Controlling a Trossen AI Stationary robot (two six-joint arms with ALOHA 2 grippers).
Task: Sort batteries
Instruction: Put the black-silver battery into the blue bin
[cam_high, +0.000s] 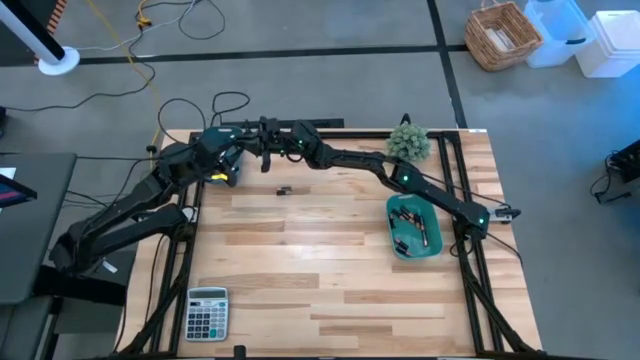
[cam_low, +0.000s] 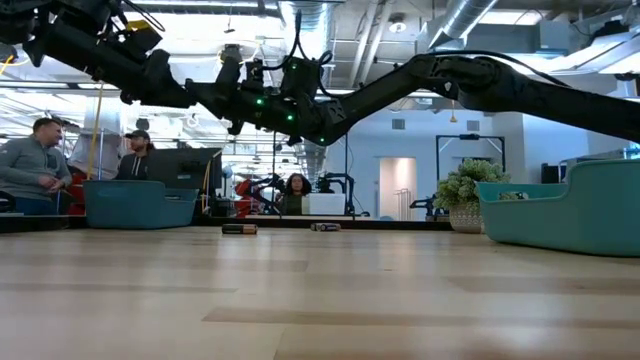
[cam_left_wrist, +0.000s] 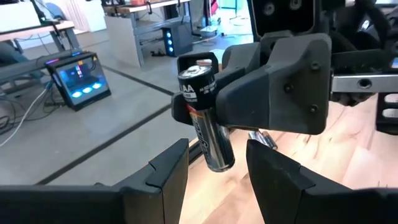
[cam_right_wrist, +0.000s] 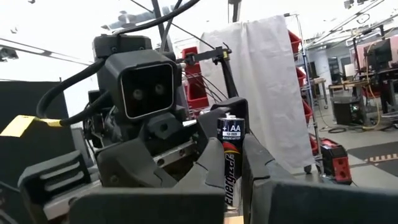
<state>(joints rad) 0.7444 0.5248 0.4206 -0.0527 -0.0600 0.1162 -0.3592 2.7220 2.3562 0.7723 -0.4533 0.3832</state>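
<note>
Right fingers pinching upright battery, aloft.

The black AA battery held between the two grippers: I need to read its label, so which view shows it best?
The right wrist view: the black AA battery stands upright and close, label facing the camera, in the right gripper. The left wrist view shows it tilted, partly covered. In the high and low views I cannot make it out.

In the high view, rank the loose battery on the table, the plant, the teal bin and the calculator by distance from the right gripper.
From the right gripper, at the table's far edge:
1. Loose battery, just in front.
2. Plant, far right corner.
3. Teal bin, right side.
4. Calculator, near left corner.
</note>
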